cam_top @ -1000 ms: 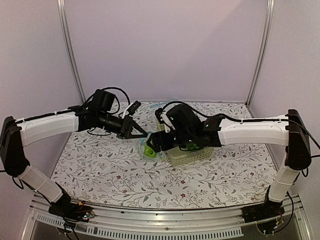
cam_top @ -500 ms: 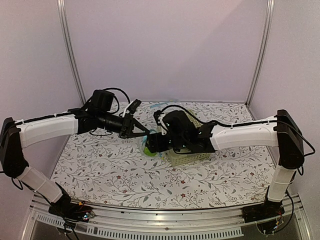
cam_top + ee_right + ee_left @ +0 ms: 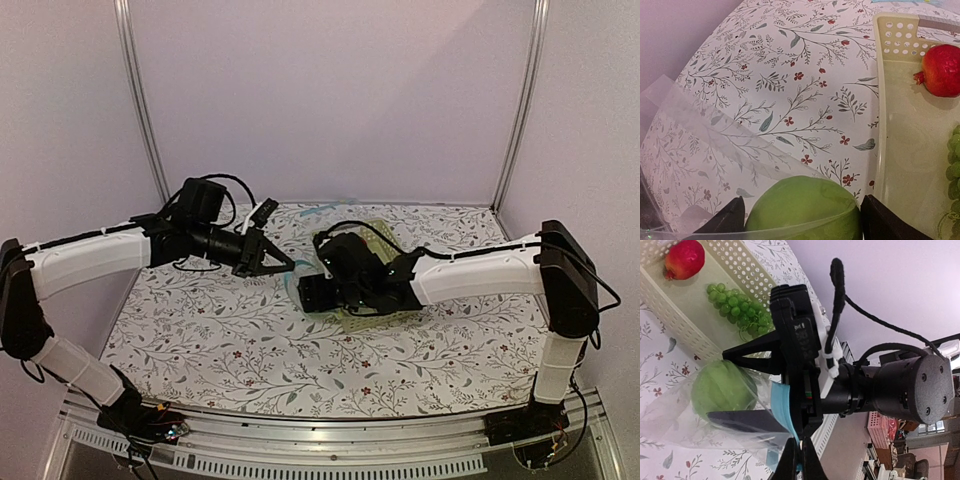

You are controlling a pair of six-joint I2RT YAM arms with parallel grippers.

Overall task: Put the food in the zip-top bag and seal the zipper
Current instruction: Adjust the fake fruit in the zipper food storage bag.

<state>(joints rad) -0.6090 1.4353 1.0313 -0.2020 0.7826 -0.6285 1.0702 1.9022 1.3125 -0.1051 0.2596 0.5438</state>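
Apple (image 3: 802,207), green, sits clamped between right hand's (image 3: 805,225) fingers (image 3: 885,222) inside zip-top bag (image 3: 715,135)

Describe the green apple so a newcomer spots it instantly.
Start at the pale perforated basket mid-table. Just outside its wall is the clear zip-top bag; the green apple is inside it. Unlike the basket's red fruit and green grapes, it is one large green ball behind film.

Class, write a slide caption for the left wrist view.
The right gripper holds the green apple inside the clear bag, beside the basket.
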